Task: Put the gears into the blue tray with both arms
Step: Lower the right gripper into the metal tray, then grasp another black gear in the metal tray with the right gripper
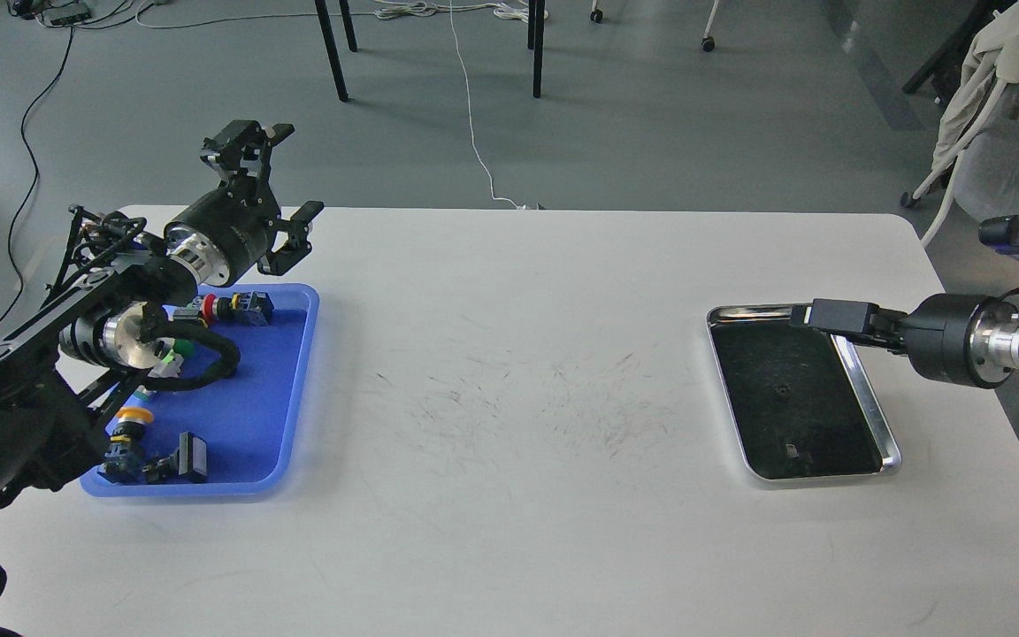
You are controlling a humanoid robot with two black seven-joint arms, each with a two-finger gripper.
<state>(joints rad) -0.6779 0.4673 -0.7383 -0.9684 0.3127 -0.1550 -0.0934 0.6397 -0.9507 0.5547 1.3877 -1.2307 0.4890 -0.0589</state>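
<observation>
A: Entry, head view. Largest first: the white tabletop [518, 398] carried both trays and showed dark scuff marks across its middle.

B: And the arms?

A: The left arm [76, 310] came in from the left, its pincer [284, 172] raised above the far edge of the tabletop. Its two fingers stood wide apart, nothing between them. The right arm [969, 341] reached in from the right; its pincer [815, 314] slanted downward over the far rim of the steel tray [890, 442]. Whether that one was open or closed, I could not tell; the fingers appeared as one dark block.

B: Trays?

A: The blue tray [253, 416] sat below and nearer than the left pincer, partly under that arm. The steel tray sat directly under and nearer than the right pincer.

B: Contents?

A: In the blue tray: a red push-button switch [226, 307] just below the left pincer, a yellow-capped switch [131, 423] and a black connector part [187, 457] further toward the near end.

B: The gear?

A: One small dark gear [779, 389] lay on the steel tray's floor, near its middle, below the right pincer and apart from it.
</observation>
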